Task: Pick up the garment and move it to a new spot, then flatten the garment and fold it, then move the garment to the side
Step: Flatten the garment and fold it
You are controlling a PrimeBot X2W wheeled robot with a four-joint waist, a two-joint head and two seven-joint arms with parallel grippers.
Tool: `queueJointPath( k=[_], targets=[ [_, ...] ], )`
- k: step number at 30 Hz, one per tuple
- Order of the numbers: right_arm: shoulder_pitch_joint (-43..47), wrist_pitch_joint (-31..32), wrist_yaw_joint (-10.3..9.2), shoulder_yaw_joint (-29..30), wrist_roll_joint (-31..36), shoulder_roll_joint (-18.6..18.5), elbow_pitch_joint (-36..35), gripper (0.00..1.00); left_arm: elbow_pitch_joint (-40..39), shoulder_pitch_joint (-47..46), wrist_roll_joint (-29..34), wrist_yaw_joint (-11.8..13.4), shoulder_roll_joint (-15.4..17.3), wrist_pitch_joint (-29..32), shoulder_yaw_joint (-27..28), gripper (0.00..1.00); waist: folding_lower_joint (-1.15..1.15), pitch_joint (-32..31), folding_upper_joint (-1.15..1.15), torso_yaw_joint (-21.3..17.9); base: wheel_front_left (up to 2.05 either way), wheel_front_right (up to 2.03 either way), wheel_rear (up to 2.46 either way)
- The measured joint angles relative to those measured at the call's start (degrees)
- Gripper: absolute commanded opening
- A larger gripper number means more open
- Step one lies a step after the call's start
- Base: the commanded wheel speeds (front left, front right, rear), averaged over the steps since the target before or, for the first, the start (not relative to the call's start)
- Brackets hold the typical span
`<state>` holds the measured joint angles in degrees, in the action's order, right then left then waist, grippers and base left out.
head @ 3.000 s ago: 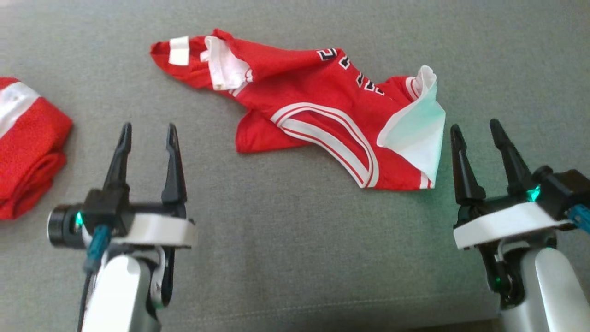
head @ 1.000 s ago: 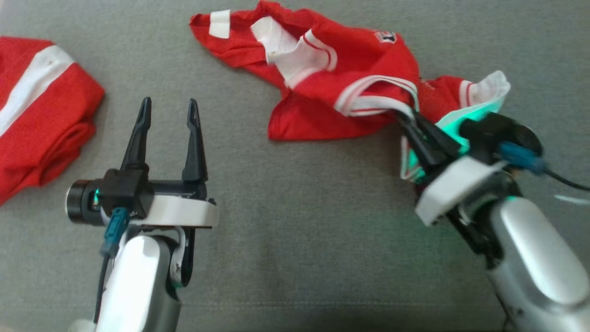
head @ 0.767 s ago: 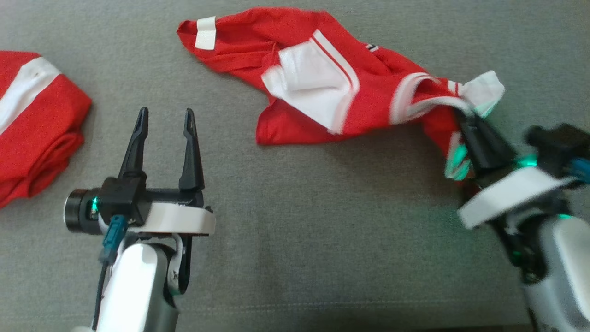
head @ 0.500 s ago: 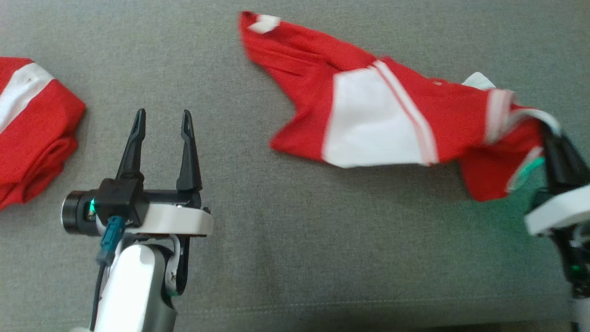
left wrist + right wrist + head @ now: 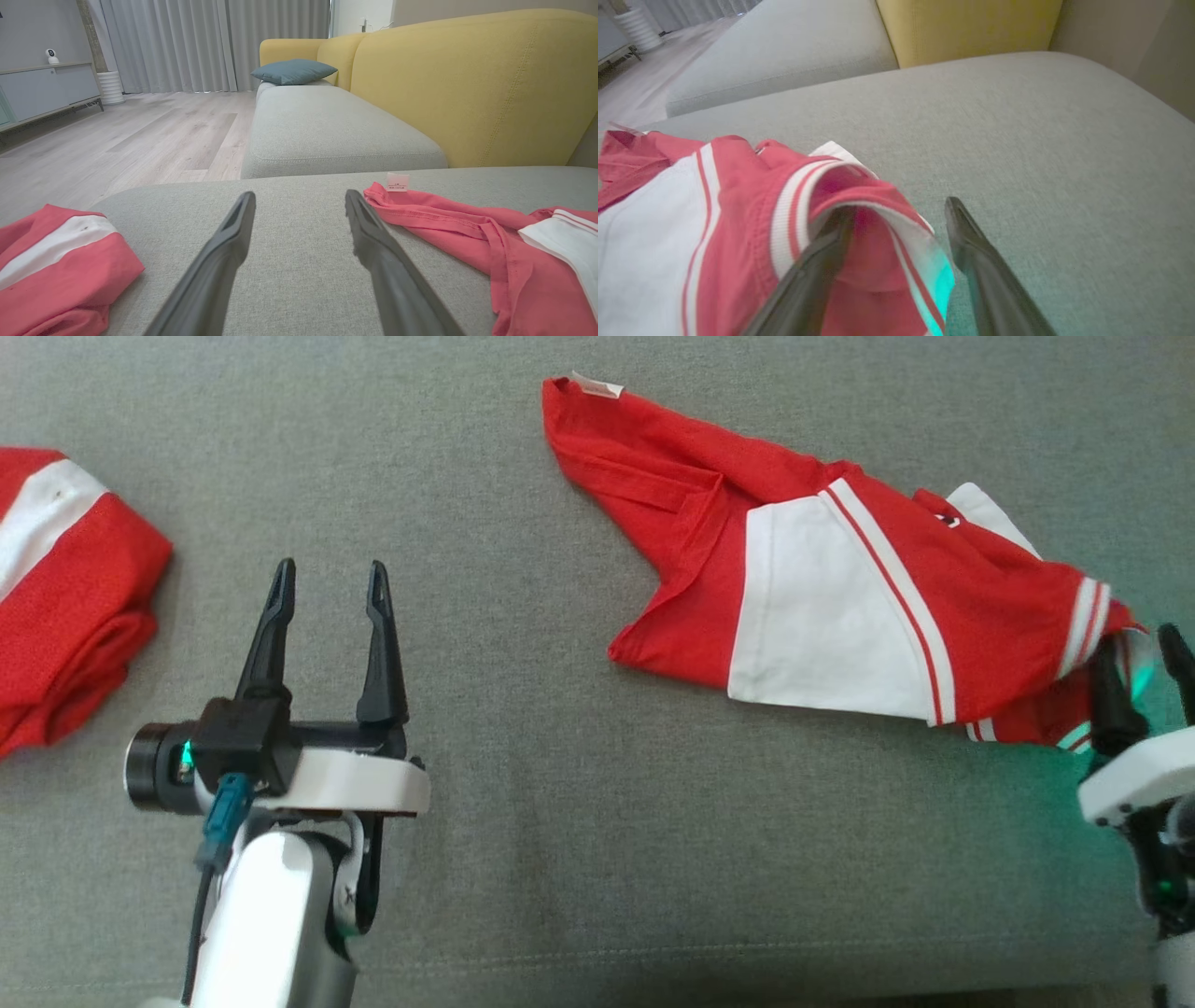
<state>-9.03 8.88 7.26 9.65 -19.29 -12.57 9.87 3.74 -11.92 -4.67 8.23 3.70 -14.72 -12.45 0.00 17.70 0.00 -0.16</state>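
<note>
Currently on the grey sofa seat:

1. garment: a red jersey with a white panel and striped white trim. It lies creased but stretched out across the right half of the seat. It runs from near the far edge, where a small white label sticks up, down to the right edge.
2. right claw: at the right edge of the seat, fingers spread and pinching nothing. In the right wrist view one finger sits inside the garment's striped open end, with the hem draped over it. The other finger stands just beside the cloth over bare seat.
3. left claw: spread and empty, over bare seat left of centre, well apart from the garment.
4. folded bundle: red with a white band, at the left edge of the seat.
5. Beyond the far edge, in the left wrist view: yellow backrest and blue-grey pillow.
</note>
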Motion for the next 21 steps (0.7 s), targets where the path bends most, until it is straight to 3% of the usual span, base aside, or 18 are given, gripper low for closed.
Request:
queueJointPath(
  k=[12,21],
  targets=[
    [4.20,-3.16,0.00,-7.92,4.33,2.90,-13.04,1.00,1.04,2.11,0.00,0.01,0.15,0.01,0.16,1.00,0.00,-2.80,0.00,-0.93,0.00,0.00,0.00],
    [8.39,-2.32,0.00,-11.95,6.26,6.48,-17.45,1.00,1.63,3.81,-0.01,0.02,0.62,0.01,0.07,1.00,0.00,-5.86,0.00,-0.78,0.00,0.00,0.00]
  ],
)
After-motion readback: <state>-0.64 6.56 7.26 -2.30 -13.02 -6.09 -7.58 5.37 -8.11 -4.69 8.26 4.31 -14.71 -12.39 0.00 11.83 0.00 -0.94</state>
